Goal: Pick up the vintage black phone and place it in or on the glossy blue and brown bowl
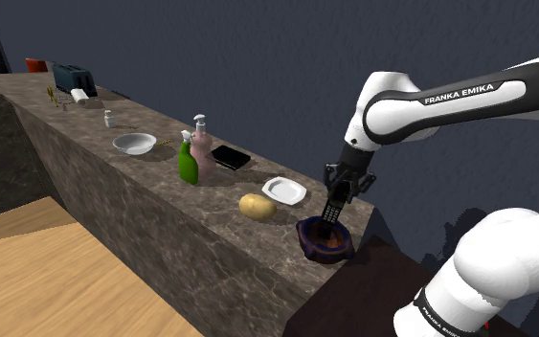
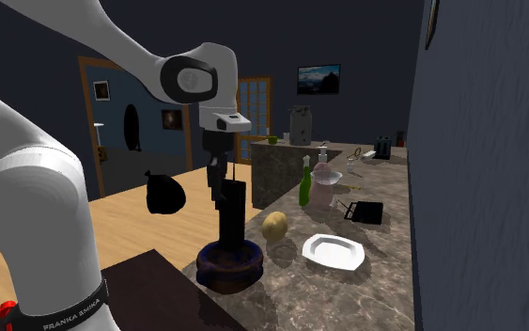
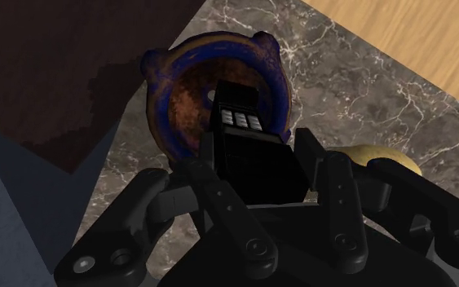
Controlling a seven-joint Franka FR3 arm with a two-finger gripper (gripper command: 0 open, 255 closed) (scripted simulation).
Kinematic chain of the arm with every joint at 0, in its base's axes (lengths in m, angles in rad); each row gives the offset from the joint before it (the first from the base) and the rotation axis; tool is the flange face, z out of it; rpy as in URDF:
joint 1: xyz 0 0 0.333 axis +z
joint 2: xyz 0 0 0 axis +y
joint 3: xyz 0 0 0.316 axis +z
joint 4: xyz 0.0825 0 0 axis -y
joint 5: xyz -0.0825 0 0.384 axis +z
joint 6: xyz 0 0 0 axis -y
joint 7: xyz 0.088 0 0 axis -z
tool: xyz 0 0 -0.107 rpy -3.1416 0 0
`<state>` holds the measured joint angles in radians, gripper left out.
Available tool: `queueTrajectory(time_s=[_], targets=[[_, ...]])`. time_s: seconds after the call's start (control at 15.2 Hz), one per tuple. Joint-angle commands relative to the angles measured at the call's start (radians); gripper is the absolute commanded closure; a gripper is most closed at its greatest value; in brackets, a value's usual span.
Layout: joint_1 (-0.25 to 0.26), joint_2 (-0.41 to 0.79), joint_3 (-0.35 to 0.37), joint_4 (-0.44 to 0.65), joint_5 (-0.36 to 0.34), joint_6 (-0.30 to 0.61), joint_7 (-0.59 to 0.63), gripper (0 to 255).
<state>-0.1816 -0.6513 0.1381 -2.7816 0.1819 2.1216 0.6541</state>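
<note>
The fingers (image 3: 337, 183) clamp the slim black keypad phone (image 2: 231, 212) upright inside the glossy blue-brown bowl (image 2: 229, 265); releasing it seems next.

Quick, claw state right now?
Claw: shut on the black rectangular keypad phone, held upright over the glossy blue and brown bowl.

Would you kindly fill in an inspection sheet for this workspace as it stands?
Surface: dark marbled counter.
Job's things: black phone upright, its lower end inside the blue and brown bowl; resting contact not discernible.
Clutter: potato, white plate, green bottle, pink dispenser, flat black slab, white bowl, toaster, all apart from the blue and brown bowl.
Gripper: gripper shut on the phone's upper end.
Cables: nothing seen.
Surroundings: dark blue wall, wooden floor.
</note>
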Motion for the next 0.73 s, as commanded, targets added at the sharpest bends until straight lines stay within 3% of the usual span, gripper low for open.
queueTrajectory(time_s=[0.0, 0.07, 0.13, 0.46, 0.66], targets=[[0.0, 0.0, 0.0, 0.0, 0.0, 0.001, 0.0, 255], [0.0, 0.0, 0.0, 0.0, 0.0, 0.001, 0.0, 255], [0.0, 0.0, 0.0, 0.0, 0.0, 0.001, 0.0, 0], [0.0, 0.0, 0.0, 0.0, 0.0, 0.001, 0.0, 0], [-0.008, -0.045, -0.014, 0.075, -0.016, -0.12, 0.003, 0]])
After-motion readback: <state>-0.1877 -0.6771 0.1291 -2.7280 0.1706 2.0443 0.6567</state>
